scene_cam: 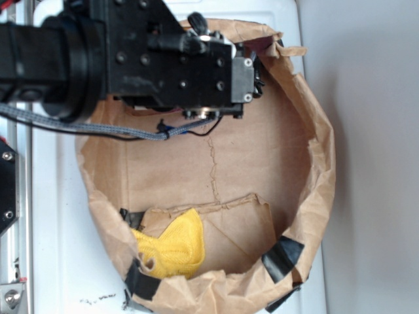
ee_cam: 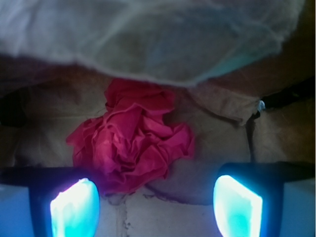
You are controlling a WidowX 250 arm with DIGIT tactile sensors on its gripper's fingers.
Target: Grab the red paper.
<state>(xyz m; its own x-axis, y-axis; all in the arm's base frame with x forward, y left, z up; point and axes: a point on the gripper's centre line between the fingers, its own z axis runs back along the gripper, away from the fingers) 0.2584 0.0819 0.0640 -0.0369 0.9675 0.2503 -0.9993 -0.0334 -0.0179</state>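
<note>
Pincer (ee_cam: 155, 207): I held it apart, empty, straddling room for the wad.
Red paper (ee_cam: 132, 140): lay between the fingers, slightly left of centre, on the brown bag (scene_cam: 321, 163) floor.

A white tabletop (scene_cam: 59, 275) lies under the scene, visible from 6 to 9 o'clock. At 3 o'clock a plain grey wall (scene_cam: 373, 157) fills the side. A metal rail (scene_cam: 13, 288) runs along the 8 o'clock edge. The light is soft and even.
</note>
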